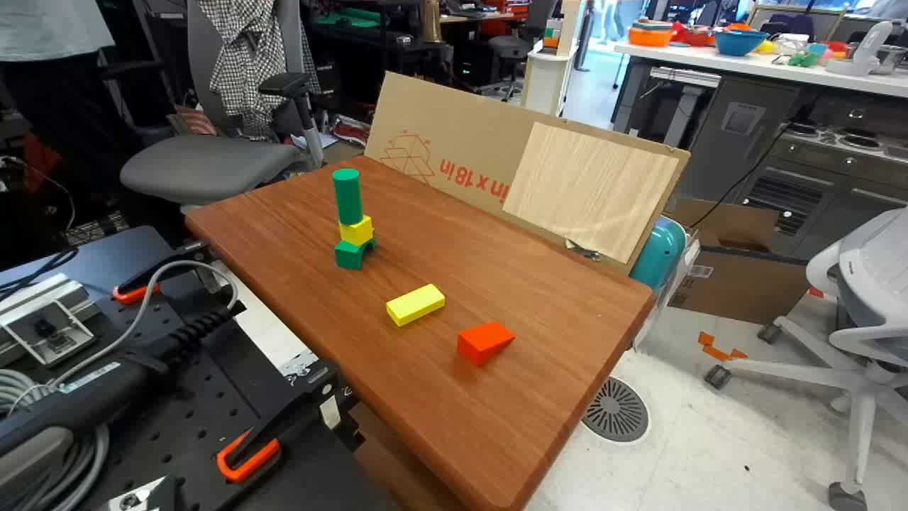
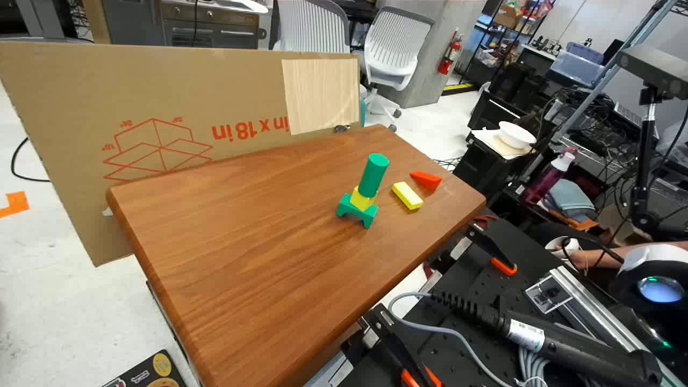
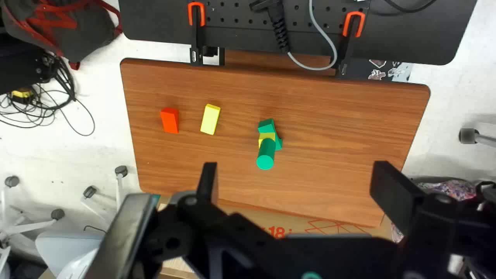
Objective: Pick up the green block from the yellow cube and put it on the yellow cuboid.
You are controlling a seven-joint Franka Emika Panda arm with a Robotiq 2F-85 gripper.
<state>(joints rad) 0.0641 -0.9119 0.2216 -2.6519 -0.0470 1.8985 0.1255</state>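
Evidently the gripper (image 3: 296, 176) is spread wide with nothing held, above the bench (image 2: 242, 258). Mid-bench, the green block (image 3: 267, 153), a cylinder, stands on the yellow cube (image 1: 357, 231); an off-centre nudge could topple it and send it rolling toward an edge. Gripping low might drag the cube off the green arch (image 1: 347, 257). Toward one short edge lies the yellow cuboid (image 1: 416, 305), then the red-orange wedge (image 1: 484, 342), which overshooting could bump. Most room seems toward the opposite short edge; a cardboard sheet (image 2: 161, 91) walls the long edge facing the clamps (image 3: 196, 37).
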